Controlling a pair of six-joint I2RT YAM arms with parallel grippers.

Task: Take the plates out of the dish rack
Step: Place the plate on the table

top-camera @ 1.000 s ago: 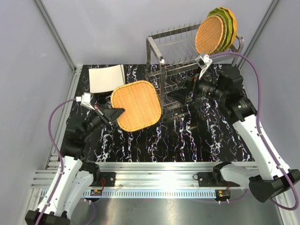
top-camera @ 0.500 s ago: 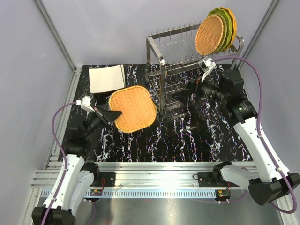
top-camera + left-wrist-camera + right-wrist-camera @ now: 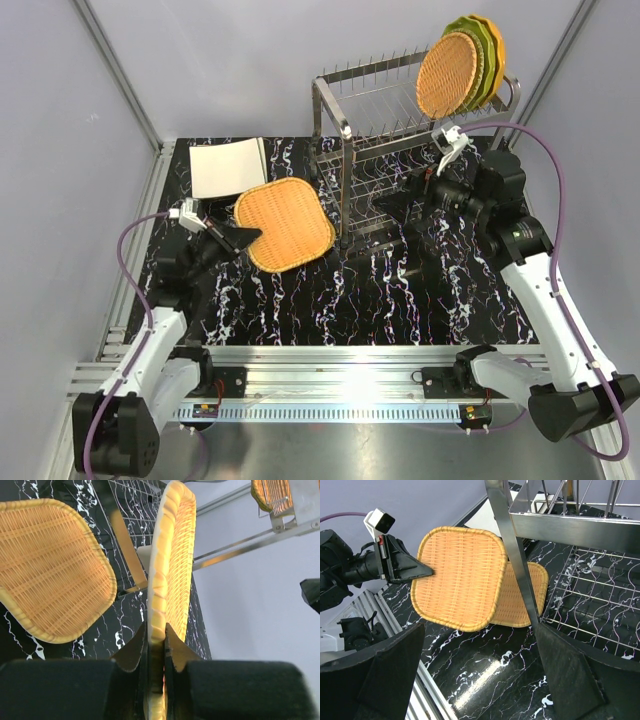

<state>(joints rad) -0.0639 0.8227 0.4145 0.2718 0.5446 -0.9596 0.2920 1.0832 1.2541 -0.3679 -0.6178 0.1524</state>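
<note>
While square cream plates [image 3: 228, 167] are seen lying far left on the table [image 3: 400, 290], a woven rounded-square plate [image 3: 285, 225] is clamped at its rim by the left end effector [image 3: 255, 236] — tilted above a second woven plate [image 3: 522, 600] | dish rack [image 3: 375, 105]: round woven plate [image 3: 446, 75] and scalloped plates [image 3: 478, 35] stood upright at the top tier's right end | right end effector [image 3: 480, 626] — spread wide, nothing held, by the lower tier

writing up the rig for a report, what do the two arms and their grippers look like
Both match. The left arm and right arm have glossy white lower links on black bases, with black joints and wrists further out. A purple cable loops beside each. The left gripper and right gripper have black wedge-shaped fingers, and each wrist carries a small white camera box.
</note>
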